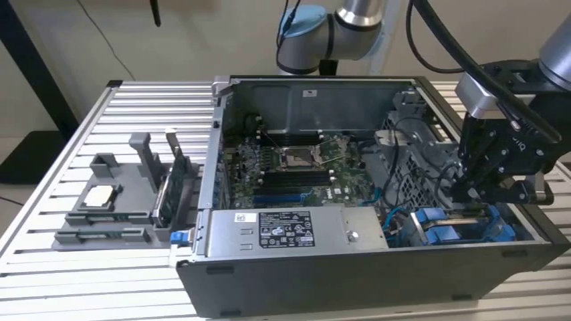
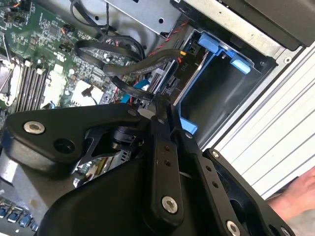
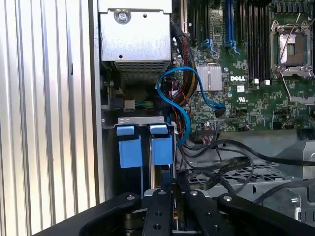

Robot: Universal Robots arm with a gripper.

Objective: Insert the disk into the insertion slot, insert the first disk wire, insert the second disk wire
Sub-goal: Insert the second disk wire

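At the exterior view's left sits a grey holder point(image 1: 116, 200) on the slatted table point(image 1: 53, 281); mid-case lies the motherboard point(image 1: 295, 167). At the right the gripper point(image 1: 477, 194), fingers pinched narrow on something I cannot identify, hangs over the insertion slot point(image 1: 455, 224). The disk point(image 3: 160, 169) appears seated there. Descend straight: cage walls crowd closely, and loose cables point(image 2: 123, 64) lie beside.

Even, diffuse light falls from above in the exterior view, leaving the slatted table point(image 1: 53, 267) pale and bright. The inside of the open computer case point(image 1: 357, 267) is dimmer, deepest near its front wall. The power-supply box point(image 1: 295, 231) inside the case shows a soft sheen. In the second wrist view the gripper point(image 2: 157, 110) is a dark, slightly blurred mass, and the slats beside the case are washed out. In the first wrist view the motherboard point(image 3: 246, 88) is crisp and evenly lit.
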